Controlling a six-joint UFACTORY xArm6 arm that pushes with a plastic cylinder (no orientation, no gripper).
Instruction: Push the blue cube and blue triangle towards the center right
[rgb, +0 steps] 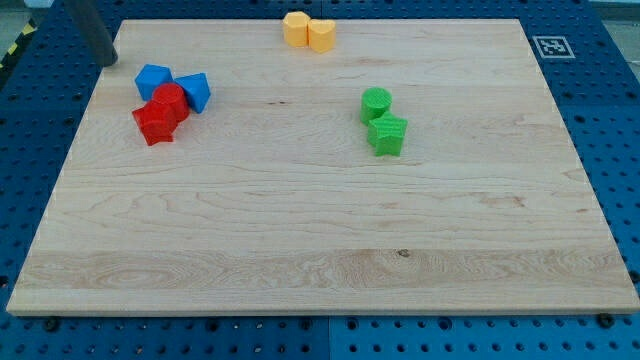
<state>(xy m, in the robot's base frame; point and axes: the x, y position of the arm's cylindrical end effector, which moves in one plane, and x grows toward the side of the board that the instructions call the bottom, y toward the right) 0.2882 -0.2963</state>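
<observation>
My tip at the tabletop's 10 o'clock corner, right by the edge. Just a bare dark rod, no hand to open or close, nothing held, touching no block.

Toward 4 o'clock from my tip, near but apart: the blue cube. A little further the same way, closer to 3 o'clock: the blue triangle. Wedged between the two blues and touching both: a red block. Against its 7 o'clock side, a second red block.

Well apart, at the 12 o'clock edge: two yellow blocks side by side, touching. Right of centre, toward 2 o'clock: a green cylinder, with a second green block touching it at 5 o'clock.
</observation>
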